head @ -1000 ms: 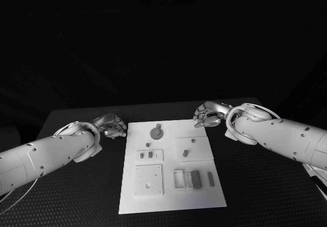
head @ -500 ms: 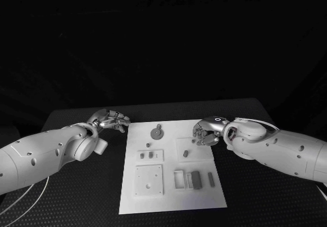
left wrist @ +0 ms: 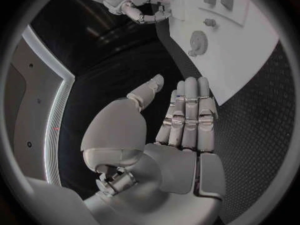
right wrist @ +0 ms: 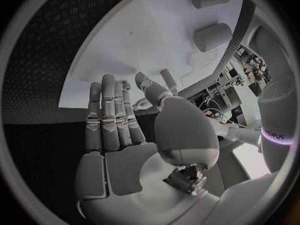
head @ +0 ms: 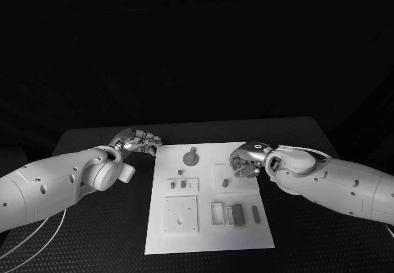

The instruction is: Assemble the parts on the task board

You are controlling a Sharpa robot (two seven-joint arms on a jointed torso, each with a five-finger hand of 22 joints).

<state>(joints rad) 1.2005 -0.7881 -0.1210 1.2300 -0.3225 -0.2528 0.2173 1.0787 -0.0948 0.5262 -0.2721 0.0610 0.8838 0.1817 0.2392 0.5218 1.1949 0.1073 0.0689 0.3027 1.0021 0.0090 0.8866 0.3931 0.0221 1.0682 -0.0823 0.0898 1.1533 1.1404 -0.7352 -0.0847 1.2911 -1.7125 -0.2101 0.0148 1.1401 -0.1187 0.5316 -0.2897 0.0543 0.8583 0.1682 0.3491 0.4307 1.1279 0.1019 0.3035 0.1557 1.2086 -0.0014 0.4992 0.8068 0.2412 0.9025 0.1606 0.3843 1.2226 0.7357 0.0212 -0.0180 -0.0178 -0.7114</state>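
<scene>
Head view: task board point(head: 209, 196), a white plate lying flat at the middle of the black desk point(head: 304, 227). On its far part, a round gear-like part point(head: 191, 158); below that, a small peg point(head: 179, 173) and a shallow square recess holding two small parts point(head: 176, 184). On the right half, a square recess with an oval part point(head: 225, 182); nearer the robot, a larger square plate point(head: 180, 214) and a group of upright rectangular parts point(head: 235, 214). Left hand point(head: 136, 141) just beside the board's far left corner, over bare desk, fingers loosely curled, nothing seen in them. Right hand point(head: 247, 160) at the board's right edge, over the recess with the oval part, fingers bent downward; contact with board or part cannot be told from here.

Left wrist view: left hand point(left wrist: 167, 130) with fingers point(left wrist: 190, 102) straight and side by side, thumb apart, empty, above the dark desk point(left wrist: 250, 130) just off the board point(left wrist: 250, 45) edge. Gear-like part point(left wrist: 197, 37) and two small parts point(left wrist: 218, 1) visible on the board. Right hand point(left wrist: 134, 7) at the board's opposite side.

Right wrist view: right hand point(right wrist: 134, 135) with fingers point(right wrist: 106, 115) extended and spread from the thumb, holding nothing, above the board point(right wrist: 150, 40) near its edge. Two cylindrical parts point(right wrist: 211, 36) on the white surface beyond the fingertips, possibly lying on their sides.
</scene>
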